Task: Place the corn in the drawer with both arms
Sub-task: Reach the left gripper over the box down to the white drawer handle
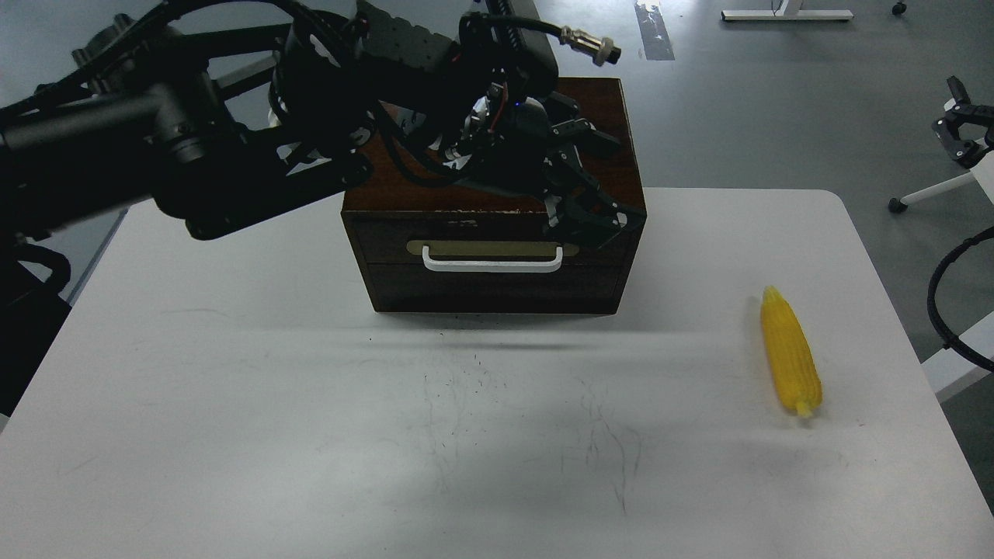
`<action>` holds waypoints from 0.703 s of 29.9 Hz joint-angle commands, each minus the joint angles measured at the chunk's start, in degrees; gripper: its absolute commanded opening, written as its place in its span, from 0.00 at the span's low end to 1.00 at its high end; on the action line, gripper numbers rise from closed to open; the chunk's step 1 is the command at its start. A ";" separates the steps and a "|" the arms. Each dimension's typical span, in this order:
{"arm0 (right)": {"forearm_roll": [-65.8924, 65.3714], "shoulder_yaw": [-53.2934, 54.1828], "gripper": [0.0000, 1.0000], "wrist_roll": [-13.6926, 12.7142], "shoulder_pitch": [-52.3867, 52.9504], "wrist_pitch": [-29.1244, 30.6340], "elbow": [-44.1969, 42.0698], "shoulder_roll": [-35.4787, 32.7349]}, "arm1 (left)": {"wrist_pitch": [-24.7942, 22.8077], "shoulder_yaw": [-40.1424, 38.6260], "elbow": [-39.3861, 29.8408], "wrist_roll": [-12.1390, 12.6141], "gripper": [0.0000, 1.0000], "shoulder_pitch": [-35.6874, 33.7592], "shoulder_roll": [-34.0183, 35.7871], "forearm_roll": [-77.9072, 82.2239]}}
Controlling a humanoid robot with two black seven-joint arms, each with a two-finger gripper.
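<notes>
The yellow corn (790, 353) lies on the white table (233, 373) at the right, its pointed tip toward the back. The dark wooden box (621, 124) stands at the table's back middle. Its drawer (380, 237) is closed, with a white bar handle (491, 265) on an olive plate. My left arm reaches in from the left across the box top. Its gripper (584, 217) hangs over the box's front edge, just above the handle's right end; its dark fingers cannot be told apart. My right gripper (963, 128) shows small at the right edge, far from the corn.
A plain handleless panel (497, 289) sits below the drawer. A black cable loop (936, 299) hangs past the table's right edge. Grey floor lies behind, with a white frame (784, 13) at the far back.
</notes>
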 commanded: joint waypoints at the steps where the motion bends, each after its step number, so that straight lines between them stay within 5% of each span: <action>1: 0.00 -0.01 1.00 0.09 -0.10 -0.01 -0.28 -0.51 | 1.61 6.45 0.01 -0.58 0.74 -2.91 -0.03 1.33; 8: 0.00 -0.10 1.00 0.18 -0.10 -0.01 -1.43 -0.43 | 1.61 10.14 0.19 -0.58 0.66 -2.65 -2.22 3.96; 21: 0.00 0.16 1.00 0.18 -0.10 -0.01 -1.78 -0.87 | 1.43 14.01 0.63 -0.58 0.66 -1.42 -2.05 7.92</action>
